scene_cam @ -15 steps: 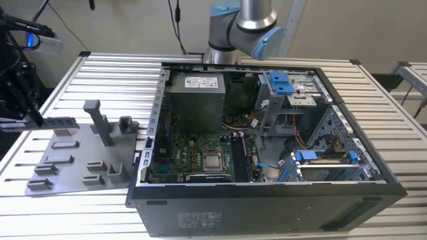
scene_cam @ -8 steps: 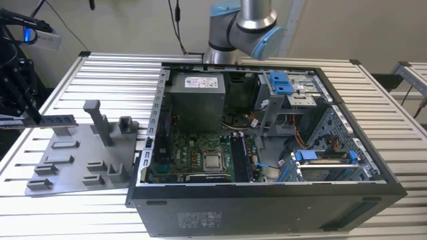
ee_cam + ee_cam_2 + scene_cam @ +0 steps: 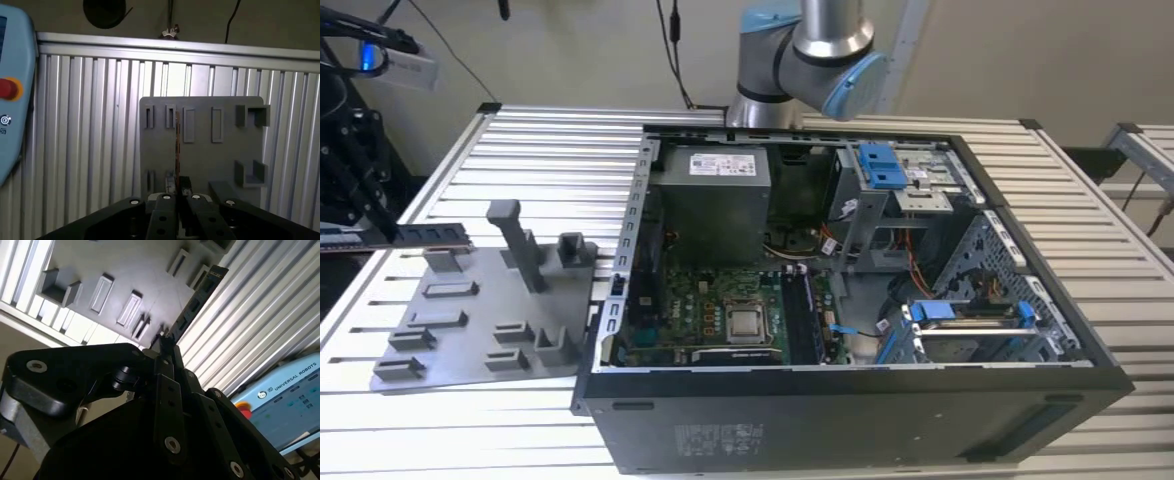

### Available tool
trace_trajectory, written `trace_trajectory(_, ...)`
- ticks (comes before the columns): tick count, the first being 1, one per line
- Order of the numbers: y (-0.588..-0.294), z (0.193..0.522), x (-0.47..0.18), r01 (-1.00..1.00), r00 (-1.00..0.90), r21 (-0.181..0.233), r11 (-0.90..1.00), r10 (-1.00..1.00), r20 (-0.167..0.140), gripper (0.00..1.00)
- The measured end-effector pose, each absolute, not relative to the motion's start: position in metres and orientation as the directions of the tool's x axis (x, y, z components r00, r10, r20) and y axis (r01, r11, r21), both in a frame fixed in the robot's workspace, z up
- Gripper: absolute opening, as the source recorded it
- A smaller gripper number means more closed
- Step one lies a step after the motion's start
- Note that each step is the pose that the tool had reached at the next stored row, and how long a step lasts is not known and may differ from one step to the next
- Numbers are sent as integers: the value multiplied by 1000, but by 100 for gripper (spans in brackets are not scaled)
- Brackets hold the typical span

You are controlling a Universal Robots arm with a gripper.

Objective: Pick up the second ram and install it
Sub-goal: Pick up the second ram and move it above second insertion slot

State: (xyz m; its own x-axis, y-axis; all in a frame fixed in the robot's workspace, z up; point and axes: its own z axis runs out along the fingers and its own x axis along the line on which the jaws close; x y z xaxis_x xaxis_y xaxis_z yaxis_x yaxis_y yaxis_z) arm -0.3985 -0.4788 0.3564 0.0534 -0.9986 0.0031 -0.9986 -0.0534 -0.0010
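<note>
Grey holder tray (image 3: 467, 330): lying flat on the slatted tabletop (image 3: 547, 140), on the exterior view's left of the open PC case (image 3: 854, 420). Its upright pockets are standing parts on edge, probably so they can be pinched from above.
Second ram (image 3: 196, 299): sitting in the gripper, hanging in the air above the tray and apart from it. In the exterior view it is showing as a dark strip (image 3: 434, 235) near the left edge.
Gripper (image 3: 165, 345): clamping together near the middle of the ram across its flat faces, leaving both ends of the stick sticking out free.
Orientation: in the first wrist view the ram (image 3: 176, 145) is reading edge-on, running in line with the tray's narrow pockets.
Motherboard (image 3: 694, 290): lying flat inside the case with its long black slots (image 3: 803, 315) facing up, well apart from the ram.
Progress: the pick is looking done and the install is not yet done, judging by the ram hanging over the tray.
</note>
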Motion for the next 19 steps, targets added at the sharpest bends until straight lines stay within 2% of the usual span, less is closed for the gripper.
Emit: trace_trajectory(19,-479,374,-399,-999,53,-1,-53,-999,3,14)
